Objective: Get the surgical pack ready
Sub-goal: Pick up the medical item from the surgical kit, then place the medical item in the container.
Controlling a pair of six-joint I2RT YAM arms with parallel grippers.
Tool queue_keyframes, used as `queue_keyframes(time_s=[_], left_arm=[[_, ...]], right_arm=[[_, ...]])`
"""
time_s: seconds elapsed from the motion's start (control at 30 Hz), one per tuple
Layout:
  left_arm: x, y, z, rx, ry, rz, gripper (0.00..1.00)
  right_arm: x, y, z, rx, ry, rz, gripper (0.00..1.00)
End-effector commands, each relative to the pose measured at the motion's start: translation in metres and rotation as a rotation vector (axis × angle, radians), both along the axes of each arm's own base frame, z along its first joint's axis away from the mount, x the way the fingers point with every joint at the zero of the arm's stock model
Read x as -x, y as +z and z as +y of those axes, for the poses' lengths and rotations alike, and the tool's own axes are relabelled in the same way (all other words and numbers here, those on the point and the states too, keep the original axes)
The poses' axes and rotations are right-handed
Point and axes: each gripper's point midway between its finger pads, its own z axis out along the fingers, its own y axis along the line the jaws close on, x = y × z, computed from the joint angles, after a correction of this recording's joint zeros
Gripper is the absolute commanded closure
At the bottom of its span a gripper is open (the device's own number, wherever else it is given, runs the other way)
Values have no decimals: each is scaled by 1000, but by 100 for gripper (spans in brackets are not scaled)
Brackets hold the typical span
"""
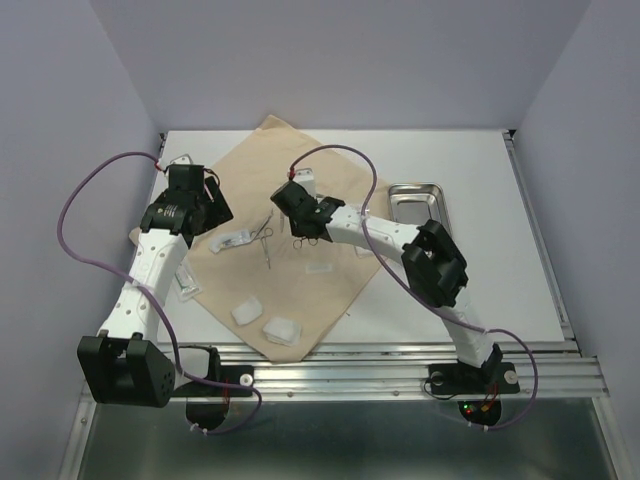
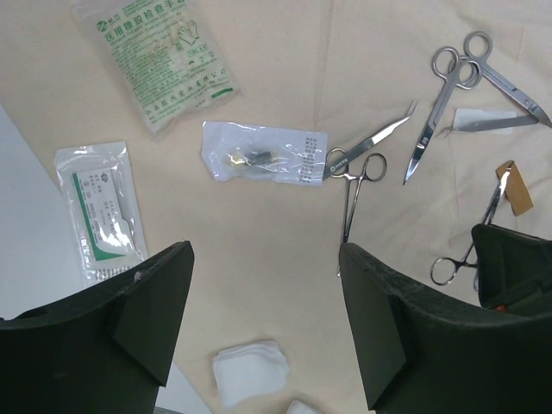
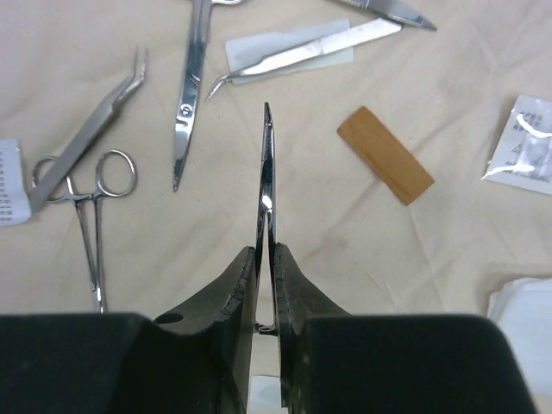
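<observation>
Right hand [image 3: 266, 259] clenched on steel instrument [image 3: 267, 172], pinched edge-on, likely so you can carry it to steel tray [image 1: 417, 189]; left hand [image 2: 263, 259] released over beige cloth [image 2: 285, 69].

A white desk [image 1: 480, 200] sits between pale purple walls [image 1: 350, 60]. A shiny metal rail [image 1: 400, 372] runs along its near edge. The light is soft.

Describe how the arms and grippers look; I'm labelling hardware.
The left arm and right arm are white shells with black joints and bases. A purple cable loops off each. The left gripper and right gripper have blocky matte-black fingers.
</observation>
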Motion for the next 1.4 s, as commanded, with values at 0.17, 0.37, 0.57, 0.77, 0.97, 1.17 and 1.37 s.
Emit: queue_keyframes(time_s=[0.17, 0.37, 0.57, 0.77, 0.97, 1.17, 1.37], left_arm=[[-4, 4, 1, 5, 10, -22, 20], [-5, 3, -2, 17, 5, -25, 20], [-5, 0, -4, 26, -3, -21, 20], [-7, -4, -8, 53, -6, -22, 20], [-7, -6, -11, 67, -6, -16, 20], [-5, -3, -8, 58, 0, -20, 20], [-4, -4, -8, 54, 1, -15, 20]], right_arm=[[-23, 113, -38, -140, 61, -223, 96], [-30, 127, -132, -109, -35, -251, 95], [-23, 118, -251, -50, -188, -234, 94], [-12, 89, -300, -16, -231, -212, 93], [-13, 48, -312, -11, -241, -151, 93], [-16, 44, -315, -7, -280, -147, 91], [-23, 28, -330, 21, -359, -70, 70]])
